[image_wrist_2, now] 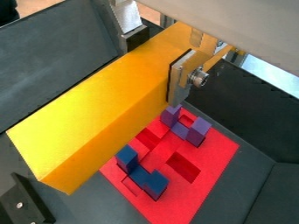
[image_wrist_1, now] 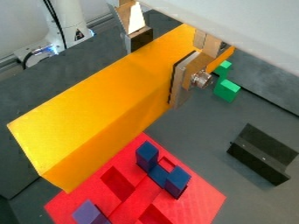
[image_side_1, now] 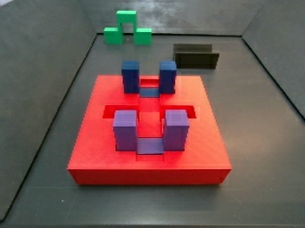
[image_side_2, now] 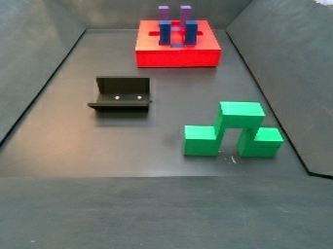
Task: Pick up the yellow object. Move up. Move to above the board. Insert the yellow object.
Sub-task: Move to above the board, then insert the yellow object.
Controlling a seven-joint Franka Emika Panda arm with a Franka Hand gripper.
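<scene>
1 yellow object (image_wrist_1: 93, 105) in pincer (image_wrist_1: 158, 61)

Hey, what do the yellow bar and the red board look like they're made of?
Bar, held in the gripper above the board: probably plastic or painted wood, smooth, matte, evenly coloured faces. Board: likely moulded plastic, uniform red, soft sheen, crisp slots. Neither is certain.

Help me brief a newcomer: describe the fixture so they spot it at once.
Start at the red board, then look across the dark floor toward the green cubes. The fixture stands between them: a black L-shaped bracket, the only dark, uncoloured piece. The gripper holds the yellow object above the board.
</scene>
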